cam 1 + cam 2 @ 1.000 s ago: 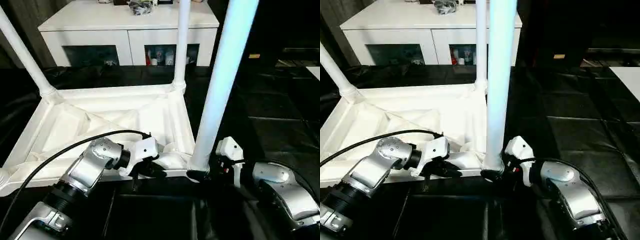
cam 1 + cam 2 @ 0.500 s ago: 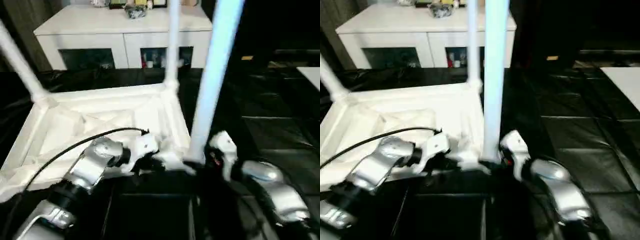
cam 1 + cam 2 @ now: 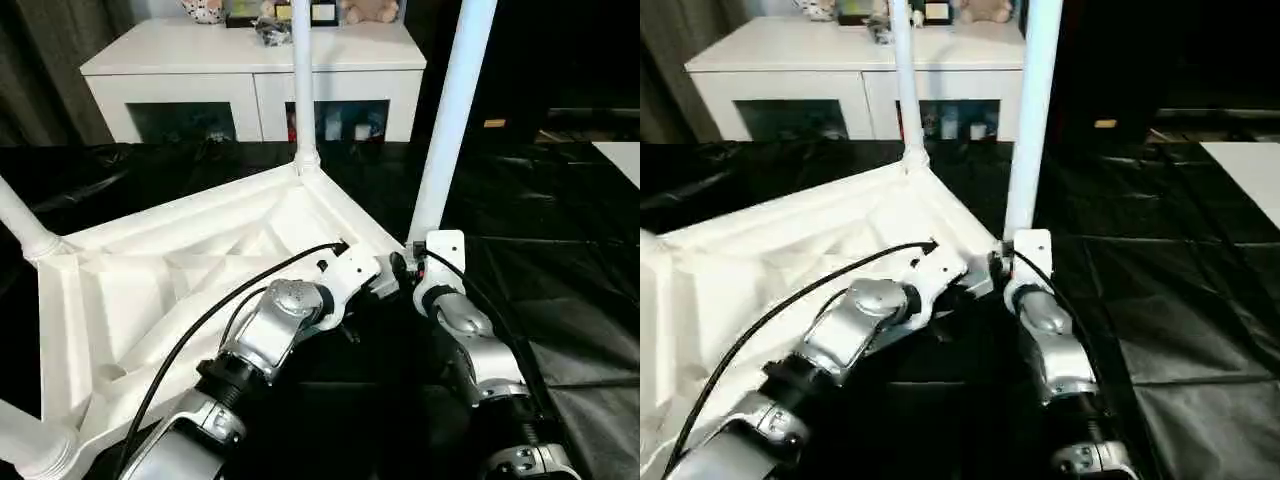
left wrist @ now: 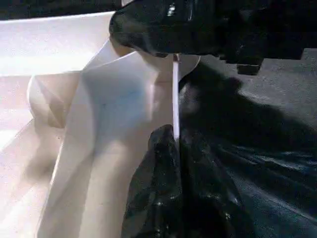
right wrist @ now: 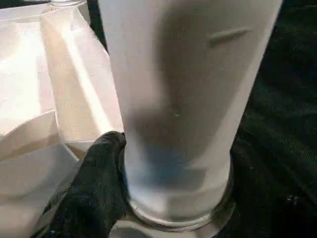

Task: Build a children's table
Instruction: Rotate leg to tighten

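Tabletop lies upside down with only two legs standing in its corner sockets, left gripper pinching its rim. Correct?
Not quite. The left eye view shows four legs: far corner, by the right gripper, left, near-left. The tabletop is inverted; the left gripper pinches its rim.

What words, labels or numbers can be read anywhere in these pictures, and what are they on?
No text can be read.
The upturned tabletop and its legs are plain white, with no print visible.
The framed items on the white cabinet are too small to read.
A small yellowish tag in the dark background right of the cabinet is too small to read.
The white housings at the robot's wrists show no legible marking.
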`<state>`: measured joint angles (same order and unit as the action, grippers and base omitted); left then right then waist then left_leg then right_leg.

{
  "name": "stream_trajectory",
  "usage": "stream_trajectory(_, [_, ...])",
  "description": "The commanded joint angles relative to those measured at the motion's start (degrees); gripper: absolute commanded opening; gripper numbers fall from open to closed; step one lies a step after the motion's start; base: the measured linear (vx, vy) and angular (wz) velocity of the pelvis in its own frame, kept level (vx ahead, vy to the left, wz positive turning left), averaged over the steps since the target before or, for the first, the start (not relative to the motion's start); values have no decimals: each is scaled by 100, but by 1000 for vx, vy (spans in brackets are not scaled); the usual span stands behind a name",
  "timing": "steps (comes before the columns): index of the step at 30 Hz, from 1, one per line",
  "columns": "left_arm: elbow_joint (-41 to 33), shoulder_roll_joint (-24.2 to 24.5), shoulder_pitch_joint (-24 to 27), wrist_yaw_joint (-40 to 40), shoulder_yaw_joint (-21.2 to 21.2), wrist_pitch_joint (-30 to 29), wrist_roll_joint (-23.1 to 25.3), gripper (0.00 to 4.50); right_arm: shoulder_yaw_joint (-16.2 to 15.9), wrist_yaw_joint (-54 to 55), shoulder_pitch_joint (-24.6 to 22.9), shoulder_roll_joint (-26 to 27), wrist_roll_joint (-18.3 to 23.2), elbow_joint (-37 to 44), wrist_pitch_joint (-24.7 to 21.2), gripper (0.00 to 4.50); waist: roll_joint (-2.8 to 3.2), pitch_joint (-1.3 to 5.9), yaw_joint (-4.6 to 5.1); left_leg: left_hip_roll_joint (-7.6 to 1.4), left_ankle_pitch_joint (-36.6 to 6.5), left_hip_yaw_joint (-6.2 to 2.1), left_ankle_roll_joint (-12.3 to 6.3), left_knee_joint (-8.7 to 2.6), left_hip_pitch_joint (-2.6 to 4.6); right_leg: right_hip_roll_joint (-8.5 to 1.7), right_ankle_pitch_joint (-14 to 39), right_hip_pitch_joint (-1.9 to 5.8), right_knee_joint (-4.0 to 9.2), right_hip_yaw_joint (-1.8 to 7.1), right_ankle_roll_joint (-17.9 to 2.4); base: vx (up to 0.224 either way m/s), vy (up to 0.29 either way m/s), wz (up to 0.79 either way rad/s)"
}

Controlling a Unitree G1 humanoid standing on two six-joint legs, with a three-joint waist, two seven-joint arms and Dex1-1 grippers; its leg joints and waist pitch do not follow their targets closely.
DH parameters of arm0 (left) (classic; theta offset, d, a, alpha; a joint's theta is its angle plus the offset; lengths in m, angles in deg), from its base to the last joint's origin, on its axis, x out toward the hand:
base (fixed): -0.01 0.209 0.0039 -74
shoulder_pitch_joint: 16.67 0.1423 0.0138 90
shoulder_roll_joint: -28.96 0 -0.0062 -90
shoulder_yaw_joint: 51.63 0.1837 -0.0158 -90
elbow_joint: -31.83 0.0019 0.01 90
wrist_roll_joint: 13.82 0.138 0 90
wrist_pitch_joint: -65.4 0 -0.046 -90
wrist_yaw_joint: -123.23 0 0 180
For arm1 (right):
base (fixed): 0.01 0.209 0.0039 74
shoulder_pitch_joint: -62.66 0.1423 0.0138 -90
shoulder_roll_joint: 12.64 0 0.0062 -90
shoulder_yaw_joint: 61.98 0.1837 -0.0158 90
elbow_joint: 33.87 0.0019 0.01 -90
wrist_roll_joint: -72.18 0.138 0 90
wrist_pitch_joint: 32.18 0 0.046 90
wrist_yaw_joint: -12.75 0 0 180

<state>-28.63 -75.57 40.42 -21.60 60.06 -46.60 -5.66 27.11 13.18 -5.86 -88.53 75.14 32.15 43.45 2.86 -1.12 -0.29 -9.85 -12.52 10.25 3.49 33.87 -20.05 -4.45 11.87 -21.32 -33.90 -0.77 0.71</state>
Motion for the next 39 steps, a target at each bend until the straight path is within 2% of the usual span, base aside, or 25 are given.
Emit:
stream_trajectory(1, [288,18,110,69,286,-2,88,0,-137,-261,-8,143,148,-105,52,274,-44,147,9,-241,-1816,-138,24,-536,-13,-302,1821,67,525,152,-897,0,0,0])
stream_trajectory(2, [299,135,104,138,331,70,168,0,-48,-506,-18,162,257,38,264,274,-46,145,8,-242,-1862,-138,4,-537,-13,-304,1869,57,537,152,-871,0,0,0])
stream_trajectory(3, [301,140,103,139,334,75,173,0,-46,-519,-18,162,261,44,275,274,-49,158,18,-246,-1781,-148,8,-537,-35,-305,1761,76,516,153,-881,0,0,0])
stream_trajectory(5, [303,199,108,214,329,121,179,0,-79,-662,-38,83,226,189,397,343,-39,161,13,-255,-1655,-143,-2,-537,-41,-303,1570,74,506,147,-934,0,0,0])
stream_trajectory(7, [291,241,121,252,294,115,163,0,-67,-692,-64,9,211,321,421,343,-39,169,5,-256,-1583,-136,-29,-527,-46,-302,1373,89,487,148,-1000,0,0,0])
stream_trajectory(9, [252,382,173,432,284,219,162,0,-108,-1114,-149,-287,330,653,338,355,-52,182,-15,-256,-1417,-125,-130,-503,-54,-297,1141,114,467,144,-1071,0,0,0])
stream_trajectory(11, [239,414,184,467,293,249,162,0,-111,-1220,-170,-349,372,721,296,384,-48,171,-15,-260,-1360,-112,-193,-498,-72,-303,1068,107,460,153,-1110,0,0,0])
stream_trajectory(12, [165,560,229,671,331,344,144,0,-218,-1789,-314,-740,475,1039,159,384,-58,158,-14,-257,-1325,-115,-231,-505,-88,-308,1130,119,464,147,-1121,0,0,0])
stream_trajectory(13, [71,724,276,907,366,376,95,0,-356,-2496,-518,-1234,546,1393,52,384,-42,154,-47,-268,-1300,-125,-271,-499,-86,-305,1214,145,473,141,-1063,0,0,0])
stream_trajectory(15, [27,802,296,1026,383,380,66,0,-425,-2845,-622,-1481,563,1555,22,384,-38,174,-60,-288,-1124,-115,-375,-472,-89,-314,896,147,445,156,-1121,0,0,0])
stream_trajectory(16, [-23,923,315,1191,418,426,54,0,-537,-3345,-797,-1838,593,1746,58,384,-34,175,-66,-282,-1052,-119,-415,-460,-103,-304,732,182,434,138,-1183,0,0,0])
stream_trajectory(17, [-48,989,324,1315,434,464,33,0,-583,-3611,-902,-2023,616,1835,108,384,-40,177,-68,-283,-1013,-108,-449,-446,-108,-308,641,174,426,147,-1211,0,0,0])
stream_trajectory(18, [-58,1014,327,1363,441,478,25,0,-600,-3714,-943,-2094,625,1869,128,384,-33,187,-75,-291,-917,-108,-520,-437,-105,-320,478,166,405,143,-1328,0,0,0])
stream_trajectory(20, [-188,1238,362,1796,461,492,-78,0,-687,-4417,-1250,-2595,743,2087,173,384,-43,186,-76,-298,-874,-110,-558,-433,-99,-315,391,175,396,131,-1427,0,0,0])
stream_trajectory(22, [-252,1335,378,2001,474,518,-129,0,-708,-4644,-1352,-2760,782,2147,174,384,-31,180,-75,-307,-862,-110,-628,-435,-105,-322,344,174,384,134,-1493,0,0,0])
stream_trajectory(23, [-317,1500,394,2357,557,874,-162,0,-730,-4825,-1423,-2899,789,2190,169,384,-31,184,-81,-306,-910,-118,-659,-431,-95,-318,403,169,396,123,-1524,0,0,0])
stream_trajectory(25, [-400,1628,411,2629,609,951,-222,0,-767,-4918,-1445,-3002,809,2239,123,384,-39,184,-76,-320,-890,-117,-681,-438,-99,-328,316,180,374,134,-1549,0,0,0])
stream_trajectory(26, [-430,1665,417,2700,623,944,-247,0,-783,-4947,-1451,-3046,832,2272,89,384,-30,174,-60,-324,-918,-111,-672,-445,-84,-320,334,156,378,128,-1582,0,0,0])
stream_trajectory(29, [-328,1637,349,2539,613,1249,-181,0,-925,-5128,-1550,-3183,847,2478,-23,384,-29,163,-75,-328,-1015,-106,-614,-444,-67,-323,462,158,389,133,-1599,0,0,0])
stream_trajectory(34, [-202,1457,266,2355,526,1255,-205,0,-990,-5243,-1698,-3234,859,2692,-140,384,-36,171,-114,-325,-931,-101,-591,-429,-68,-334,349,169,377,145,-1587,0,0,0])
stream_trajectory(36, [-32,1266,148,2195,463,1234,-212,0,-967,-5236,-1790,-3206,883,2790,-221,384,-39,162,-143,-326,-972,-96,-582,-431,-58,-334,464,156,388,147,-1570,0,0,0])
stream_trajectory(37, [-32,1266,148,2195,463,1234,-212,0,-967,-5236,-1790,-3206,883,2790,-221,384,-21,146,-144,-324,-1062,-91,-546,-441,-54,-327,606,143,414,149,-1551,0,0,0])
stream_trajectory(39, [80,1188,62,2167,467,1291,-194,0,-976,-5319,-1838,-3246,932,2881,-244,384,-31,139,-162,-331,-1273,-98,-457,-461,-37,-333,920,140,432,151,-1492,0,0,0])
